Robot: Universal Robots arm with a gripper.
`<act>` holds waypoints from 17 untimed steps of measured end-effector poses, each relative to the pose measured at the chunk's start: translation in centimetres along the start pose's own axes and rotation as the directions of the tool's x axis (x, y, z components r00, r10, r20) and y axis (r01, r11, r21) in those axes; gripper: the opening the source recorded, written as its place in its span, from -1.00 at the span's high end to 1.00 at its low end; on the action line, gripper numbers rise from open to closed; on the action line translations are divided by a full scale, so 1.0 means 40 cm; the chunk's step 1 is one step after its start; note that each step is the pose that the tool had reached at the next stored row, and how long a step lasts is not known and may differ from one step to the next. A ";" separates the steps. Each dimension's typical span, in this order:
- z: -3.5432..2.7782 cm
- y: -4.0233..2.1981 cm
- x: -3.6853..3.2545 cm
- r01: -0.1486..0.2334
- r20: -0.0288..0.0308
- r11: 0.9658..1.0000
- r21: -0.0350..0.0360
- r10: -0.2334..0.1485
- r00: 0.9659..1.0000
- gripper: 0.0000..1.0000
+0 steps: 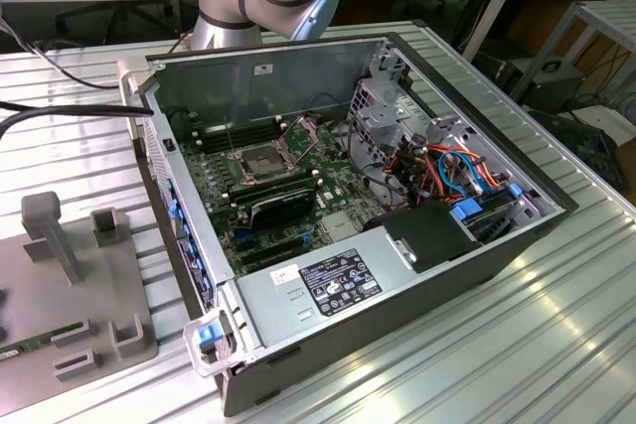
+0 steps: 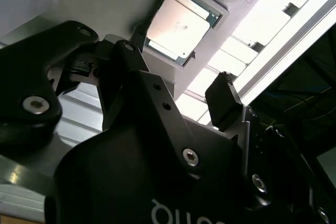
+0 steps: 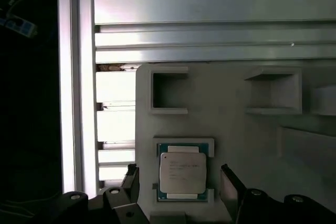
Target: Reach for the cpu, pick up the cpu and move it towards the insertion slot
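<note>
While its two black fingers stand apart, the gripper (image 3: 179,171) hangs open and empty over the cpu (image 3: 182,176). Both wrist views show one finger on each side of the chip, and neither touches it. The cpu lies flat, silvery face up, in a shallow framed recess of a pale grey holder plate (image 3: 231,140) that rests on the ribbed metal table (image 3: 210,24).

I judge the reach to be the step in hand and close to done, since the chip is bracketed but not gripped. Taking hold calls for a straight descent and an even squeeze on opposite edges. The chip is thin and offers little purchase, and the recess frame just beside it could catch a fingertip.

Two empty square pockets (image 3: 169,92) sit in the plate on the far side of the chip from the gripper.

In the exterior view the insertion slot (image 1: 260,161) sits on the motherboard inside the open computer case (image 1: 397,315). Its metal bracket (image 1: 301,132) is raised and its dark centre is bare. What looks like the same holder plate lies at the exterior view's left, outside the case and well apart from the slot.

The case's side wall (image 1: 164,196) stands between them. A black curved part (image 1: 283,208) lies just on the near side of the slot. Orange and blue cables (image 1: 437,166) crowd the exterior view's right.
</note>
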State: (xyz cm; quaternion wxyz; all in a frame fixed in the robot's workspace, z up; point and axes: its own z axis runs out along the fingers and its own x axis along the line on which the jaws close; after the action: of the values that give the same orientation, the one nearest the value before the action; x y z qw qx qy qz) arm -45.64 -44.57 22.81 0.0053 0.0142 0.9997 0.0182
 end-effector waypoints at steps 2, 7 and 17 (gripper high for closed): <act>0.010 -0.003 0.000 0.000 0.000 1.000 0.001 0.000 1.000 -0.44; 0.031 -0.005 0.000 0.000 0.000 1.000 0.005 0.000 1.000 -0.44; 0.082 -0.007 -0.002 0.000 0.000 1.000 0.021 0.000 1.000 -0.44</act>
State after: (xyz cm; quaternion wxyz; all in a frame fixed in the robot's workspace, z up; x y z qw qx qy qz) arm -45.55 -44.75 19.51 0.0054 0.0143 0.9999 0.0079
